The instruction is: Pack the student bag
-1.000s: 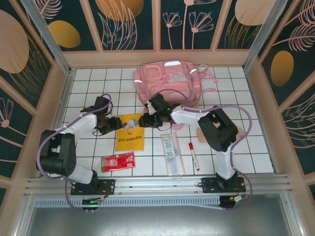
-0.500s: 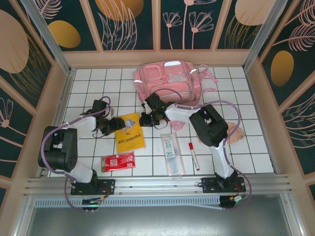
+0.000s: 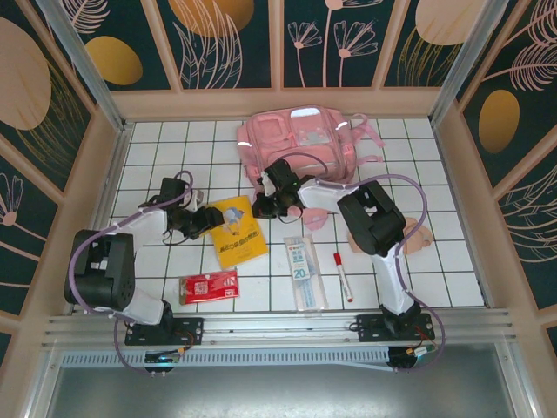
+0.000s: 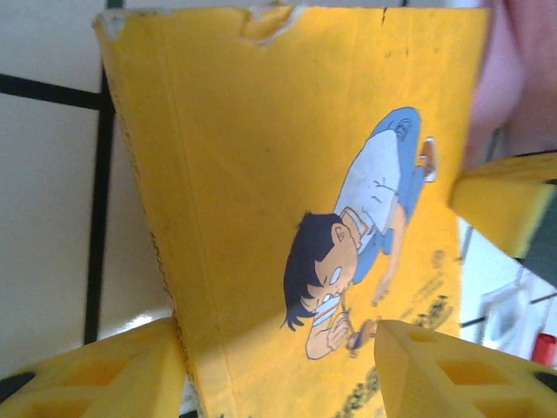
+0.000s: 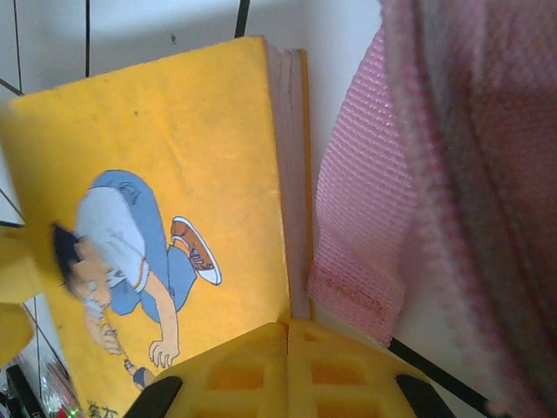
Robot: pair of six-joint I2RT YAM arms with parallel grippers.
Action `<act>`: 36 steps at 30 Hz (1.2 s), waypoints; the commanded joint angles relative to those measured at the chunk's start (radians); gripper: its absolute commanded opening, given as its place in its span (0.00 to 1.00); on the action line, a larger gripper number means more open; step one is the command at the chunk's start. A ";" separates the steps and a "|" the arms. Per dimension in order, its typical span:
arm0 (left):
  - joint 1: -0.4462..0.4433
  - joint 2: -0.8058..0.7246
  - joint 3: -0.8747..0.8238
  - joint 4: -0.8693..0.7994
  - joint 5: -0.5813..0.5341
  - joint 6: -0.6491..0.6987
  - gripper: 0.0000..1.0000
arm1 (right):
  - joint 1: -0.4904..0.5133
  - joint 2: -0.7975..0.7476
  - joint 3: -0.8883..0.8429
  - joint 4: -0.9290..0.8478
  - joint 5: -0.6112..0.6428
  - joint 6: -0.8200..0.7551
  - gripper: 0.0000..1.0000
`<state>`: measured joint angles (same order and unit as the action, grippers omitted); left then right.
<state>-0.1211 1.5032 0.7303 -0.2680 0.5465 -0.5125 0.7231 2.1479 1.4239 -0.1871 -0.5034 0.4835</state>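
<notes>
- Pink fabric student bag (image 3: 300, 139) lies flat at the far middle of the white tiled table (image 3: 452, 279), with its silvery strips and clear front panel facing up.
- Just in front of the bag lies a yellow book (image 3: 239, 235), turned at a slant. Its cover shows a cartoon boy in blue crouching to write.
- The left gripper (image 3: 206, 219) sits at the book's left edge. In its wrist view the left gripper (image 4: 277, 335) has its yellow fingers (image 4: 96, 374) partly apart. One is against the spine of the book (image 4: 261, 174) and the other is over the cover; I cannot tell if they press it.
- The right gripper (image 3: 264, 207) sits between the book's far corner and the bag. In its wrist view the right gripper (image 5: 287, 335) has its fingers (image 5: 244, 374) closed together, with their tips at the page edge of the book (image 5: 130, 174). I cannot tell if they pinch it.
- Just beside those fingers hangs a pink woven strap (image 5: 357, 218), next to the student bag (image 5: 487, 131).
- Nearer the arms lie a red packet (image 3: 209, 286), a long clear packet with blue print (image 3: 304, 272) and a red-capped marker (image 3: 342, 276).
- A small beige-pink pouch (image 3: 418, 237) lies to the right, partly behind the right arm.
</notes>
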 commanded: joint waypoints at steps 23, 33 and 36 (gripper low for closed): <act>-0.041 -0.107 0.317 -0.204 0.011 0.117 0.00 | -0.042 -0.369 -0.325 0.372 -0.154 -0.027 0.54; -0.063 -0.192 0.358 0.008 0.478 0.003 0.00 | -0.141 -0.552 -0.433 0.334 -0.365 -0.174 0.88; -0.099 -0.209 0.340 0.060 0.536 -0.007 0.00 | -0.143 -0.550 -0.434 0.384 -0.448 -0.158 0.88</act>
<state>-0.1902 1.3342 1.0794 -0.3267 0.9085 -0.4812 0.5846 1.6020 0.9997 0.1402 -0.8368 0.3458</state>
